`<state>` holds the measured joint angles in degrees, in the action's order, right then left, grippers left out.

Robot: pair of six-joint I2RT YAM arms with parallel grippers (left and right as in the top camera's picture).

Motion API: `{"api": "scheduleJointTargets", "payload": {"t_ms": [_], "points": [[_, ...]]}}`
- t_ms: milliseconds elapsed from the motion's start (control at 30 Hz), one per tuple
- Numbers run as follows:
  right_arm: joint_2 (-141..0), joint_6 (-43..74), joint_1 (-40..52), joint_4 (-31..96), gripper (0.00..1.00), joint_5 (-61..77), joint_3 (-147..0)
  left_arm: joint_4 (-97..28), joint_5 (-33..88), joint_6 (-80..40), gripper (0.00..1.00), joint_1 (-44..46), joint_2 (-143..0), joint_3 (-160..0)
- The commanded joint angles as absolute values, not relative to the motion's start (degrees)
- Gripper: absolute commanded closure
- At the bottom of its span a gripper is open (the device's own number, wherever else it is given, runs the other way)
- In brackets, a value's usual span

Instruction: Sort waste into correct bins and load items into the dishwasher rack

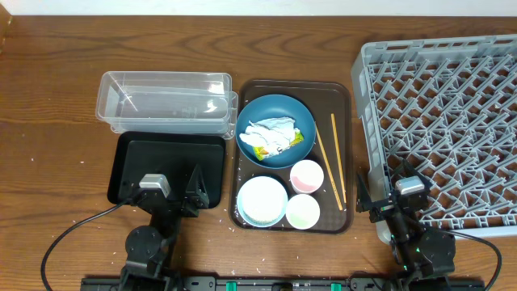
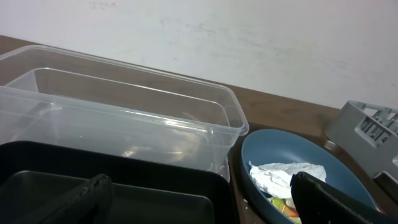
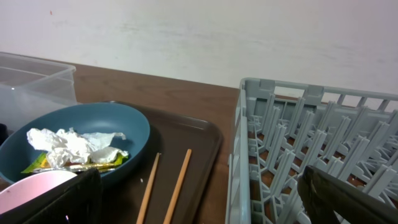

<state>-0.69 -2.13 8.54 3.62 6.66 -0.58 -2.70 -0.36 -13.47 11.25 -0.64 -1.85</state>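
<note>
The dark-blue bowl (image 1: 275,129) sits at the back of the brown tray and holds crumpled white tissue (image 1: 271,131) and a yellow-green wrapper (image 1: 262,151). It also shows in the left wrist view (image 2: 298,180) and the right wrist view (image 3: 81,140). The pale-blue bowl (image 1: 262,200), pink cup (image 1: 306,175) and green cup (image 1: 303,212) stand in front. Two chopsticks (image 1: 330,166) lie along the tray's right side. The clear tub (image 1: 166,101) and black tray (image 1: 171,166) are at left, the grey rack (image 1: 440,121) at right. My left gripper (image 1: 172,196) and right gripper (image 1: 386,202) are open and empty near the front edge.
The brown serving tray (image 1: 343,101) lies between the bins and the rack. A black cable runs over the wood near the front left. A pale wall stands behind the table.
</note>
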Motion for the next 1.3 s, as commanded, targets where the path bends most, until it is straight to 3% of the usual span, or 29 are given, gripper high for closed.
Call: {"api": "scheduleJointTargets", "payload": {"t_ms": [0,700,1000,1267], "points": [[-0.3,-2.2,8.2,3.6,0.01,7.1,-0.3,-4.0,-1.0,-13.4,0.06,10.9,-0.3,-0.2],[-0.3,-2.1,8.2,3.6,0.01,7.7,-0.3,-4.0,1.0,-14.0,0.06,10.9,-0.3,-0.2],[-0.3,24.0,8.2,3.4,0.01,9.9,-0.3,-3.3,6.7,-24.2,0.06,10.9,-0.6,-0.3],[-0.4,22.8,8.2,3.7,0.01,15.9,-1.3,-2.5,17.2,-24.5,0.07,10.9,-0.6,-2.1]]}}
